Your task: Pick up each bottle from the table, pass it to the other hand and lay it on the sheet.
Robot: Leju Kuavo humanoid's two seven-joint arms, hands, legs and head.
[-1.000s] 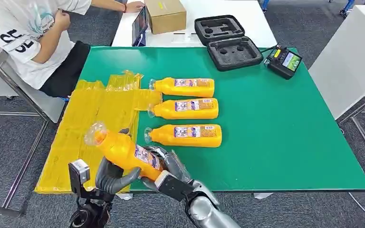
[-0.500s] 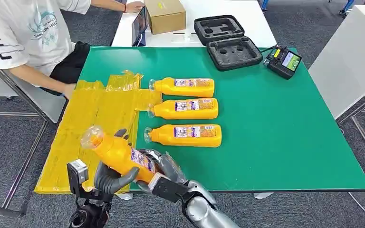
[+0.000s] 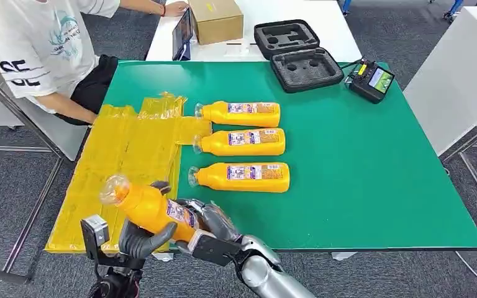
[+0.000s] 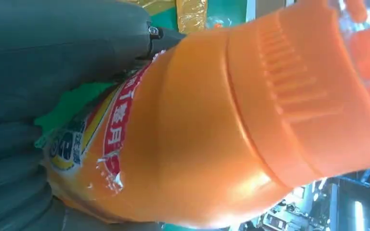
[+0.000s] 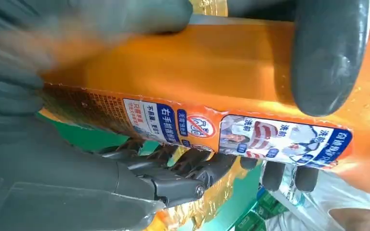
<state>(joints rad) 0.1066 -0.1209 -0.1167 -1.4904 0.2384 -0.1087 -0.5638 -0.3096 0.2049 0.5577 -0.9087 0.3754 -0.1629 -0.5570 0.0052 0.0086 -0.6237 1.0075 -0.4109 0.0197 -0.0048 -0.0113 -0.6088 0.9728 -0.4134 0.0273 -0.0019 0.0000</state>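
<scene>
Both hands hold one orange bottle (image 3: pixel 146 208) with a clear cap above the near edge of the yellow sheet (image 3: pixel 124 149), cap tilted up to the left. My left hand (image 3: pixel 141 236) wraps its middle from below. My right hand (image 3: pixel 211 220) grips its base end. The left wrist view has the bottle (image 4: pixel 197 130) close up against my left hand (image 4: pixel 53 57). In the right wrist view my right hand (image 5: pixel 53 159) clasps the labelled bottle (image 5: pixel 197 72). Three more orange bottles (image 3: pixel 241 114), (image 3: pixel 242 142), (image 3: pixel 242 177) lie side by side on the green table (image 3: pixel 360 161).
A person (image 3: pixel 37 56) sits at the table's far left corner, one arm near the sheet's edge. A black foam case (image 3: pixel 298 54) and a controller with a screen (image 3: pixel 371 79) stand at the back. A cardboard box (image 3: pixel 216 18) and tablet (image 3: pixel 183 34) are on the white table behind.
Both hands and the bottle have shifted left and nearer to me, and the cap now sits lower over the sheet. The person has lowered an arm towards the sheet's edge.
</scene>
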